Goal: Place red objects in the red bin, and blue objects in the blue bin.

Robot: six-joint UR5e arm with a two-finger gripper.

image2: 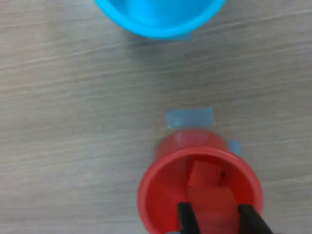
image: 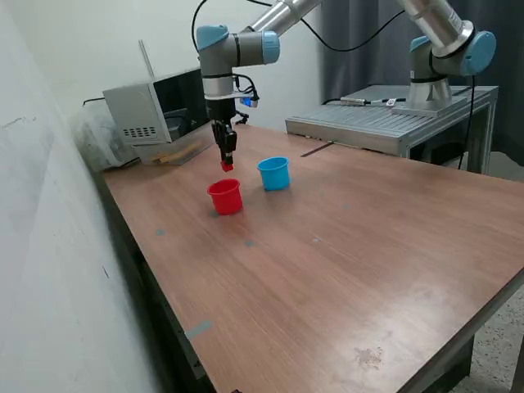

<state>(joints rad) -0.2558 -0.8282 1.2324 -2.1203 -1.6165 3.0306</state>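
The red bin, a small red cup (image: 225, 196), stands on the wooden table beside the blue bin, a light-blue cup (image: 274, 173). My gripper (image: 227, 160) hangs just above the red cup, shut on a small red cube (image: 227, 167). In the wrist view the gripper (image2: 217, 218) holds this red cube (image2: 210, 201) over the red cup's (image2: 146, 195) open mouth. A second red cube (image2: 204, 174) lies inside that cup. The blue cup (image2: 161, 19) shows only in part. No dark-blue cubes are in view.
A grey box-shaped appliance (image: 155, 110) stands at the back on the exterior view's left. A metal bench (image: 385, 123) with a second arm's base (image: 434, 82) is at the back right. Blue tape marks (image2: 189, 117) lie by the red cup.
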